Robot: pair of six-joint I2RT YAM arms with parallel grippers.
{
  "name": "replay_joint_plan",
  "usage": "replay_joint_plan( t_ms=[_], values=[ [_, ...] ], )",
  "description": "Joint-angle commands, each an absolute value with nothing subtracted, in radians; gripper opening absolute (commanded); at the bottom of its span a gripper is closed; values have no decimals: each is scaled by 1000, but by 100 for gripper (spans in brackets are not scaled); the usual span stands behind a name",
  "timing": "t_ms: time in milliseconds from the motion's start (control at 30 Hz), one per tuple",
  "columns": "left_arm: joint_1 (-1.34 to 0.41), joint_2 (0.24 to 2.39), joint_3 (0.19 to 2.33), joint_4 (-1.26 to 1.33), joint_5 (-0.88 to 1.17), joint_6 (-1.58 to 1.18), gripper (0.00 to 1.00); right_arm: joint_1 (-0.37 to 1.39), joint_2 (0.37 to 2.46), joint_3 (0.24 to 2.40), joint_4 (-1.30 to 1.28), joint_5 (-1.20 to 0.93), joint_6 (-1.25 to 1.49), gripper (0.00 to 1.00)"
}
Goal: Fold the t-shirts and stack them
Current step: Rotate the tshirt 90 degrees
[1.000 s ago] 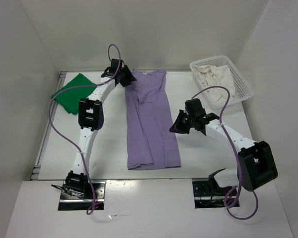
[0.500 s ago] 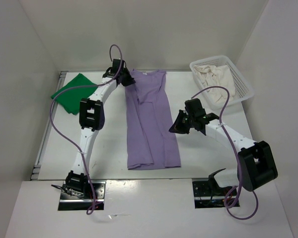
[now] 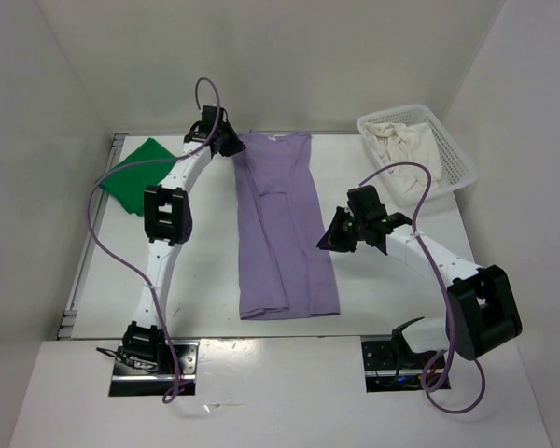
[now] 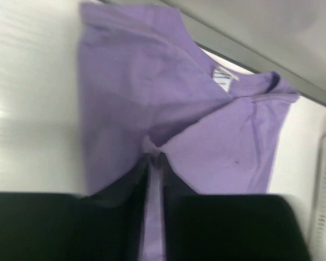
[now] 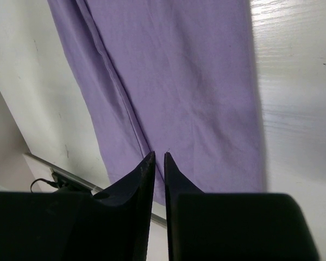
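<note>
Entry: purple shirt (image 3: 285,233), laid flat lengthwise on the table (image 3: 205,271). The left pincer (image 4: 156,156) was pressed together on a pinch of its cloth by the shoulder, just beside the collar. The right pincer (image 5: 159,155) was closed to a thin slit with nothing between, over the shirt's right edge. A green shirt (image 3: 133,175) lay left of the left pincer. A cream shirt (image 3: 399,147) sat in the basket (image 3: 459,163), beyond the right pincer.
</note>
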State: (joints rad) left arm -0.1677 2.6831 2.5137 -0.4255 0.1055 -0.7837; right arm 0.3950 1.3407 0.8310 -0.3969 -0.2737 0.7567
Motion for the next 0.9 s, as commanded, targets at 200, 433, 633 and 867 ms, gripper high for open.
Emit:
replay_joint_plan(
  t_ms=[200, 433, 633, 867],
  values=[
    [-124, 2688, 2597, -391, 110, -759, 66, 403, 1333, 838, -403, -250, 741, 25],
    [-205, 2338, 2026, -384, 173, -640, 48, 403, 1220, 752, -462, -103, 827, 0],
    [-236, 1805, 1254, -218, 287, -764, 28, 413, 1085, 617, -499, -98, 959, 6],
    [-357, 1393, 829, -397, 313, -828, 49, 452, 1040, 526, -526, -98, 1046, 34]
  ],
)
